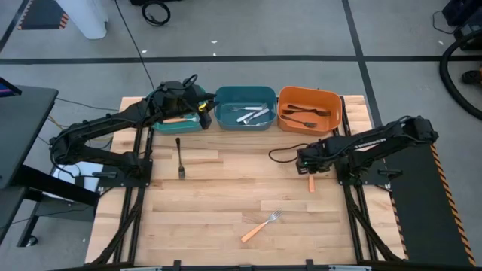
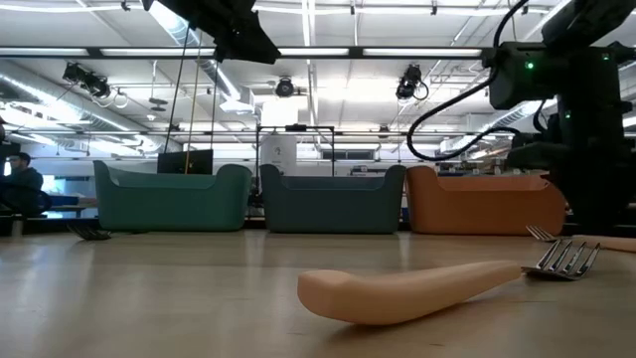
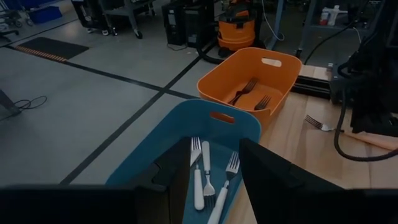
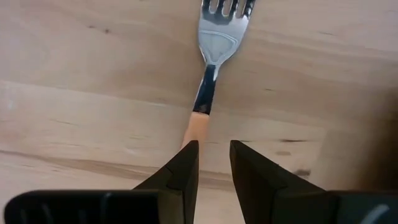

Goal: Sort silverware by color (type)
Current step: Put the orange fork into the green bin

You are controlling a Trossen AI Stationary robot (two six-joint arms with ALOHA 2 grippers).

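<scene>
An orange-handled fork (image 4: pixel 208 81) with a silver head lies flat on the table. My right gripper (image 4: pixel 214 146) points down over its handle, open, at the table's right (image 1: pixel 310 167). A second orange-handled fork (image 1: pixel 261 226) lies near the front edge and a black fork (image 1: pixel 180 158) lies left of centre. My left gripper (image 3: pixel 214 152) hovers open and empty at the back, between the green bin (image 1: pixel 167 126) and the blue bin (image 1: pixel 245 108). The blue bin holds silver forks (image 3: pixel 202 174). The orange bin (image 1: pixel 309 109) holds dark forks (image 3: pixel 249 93). My right gripper's fingers point down at the fork's orange handle (image 4: pixel 194 132), which runs under the tip of one finger (image 4: pixel 186 162). I cannot tell whether the finger touches it. The fork lies flat on the table.
The three bins stand in a row along the table's far edge (image 2: pixel 328 199). An orange-handled piece (image 1: pixel 177 119) shows in the green bin beneath my left arm. Bare wood lies in the table's middle (image 1: pixel 241 181).
</scene>
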